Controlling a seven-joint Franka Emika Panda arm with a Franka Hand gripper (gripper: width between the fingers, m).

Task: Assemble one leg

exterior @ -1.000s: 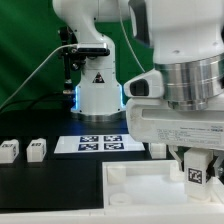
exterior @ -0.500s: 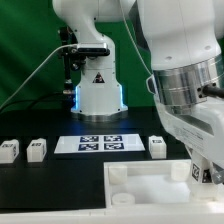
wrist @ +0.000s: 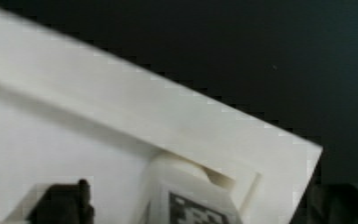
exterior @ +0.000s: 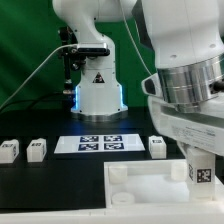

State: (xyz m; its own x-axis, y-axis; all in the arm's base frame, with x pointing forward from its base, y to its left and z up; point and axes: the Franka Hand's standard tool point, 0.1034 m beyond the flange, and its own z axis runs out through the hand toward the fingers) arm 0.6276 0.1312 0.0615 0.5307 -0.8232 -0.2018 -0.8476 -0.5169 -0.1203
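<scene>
One leg (exterior: pixel 201 166), tag (exterior: pixel 202 176) plainer than before, at the panel (exterior: pixel 140 186) corner; hand (exterior: pixel 201 156) open.

A robotics lab: green backdrop (exterior: pixel 30 40), black table (exterior: pixel 50 190), the marker board (exterior: pixel 100 143), and a white arm base (exterior: pixel 98 92).

A tagged leg (exterior: pixel 203 174) sits beneath the pincer (exterior: pixel 201 153) at the white panel's (exterior: pixel 150 186) corner on the exterior view's right; three spare legs (exterior: pixel 38 150) flank the marker board (exterior: pixel 100 143)
</scene>
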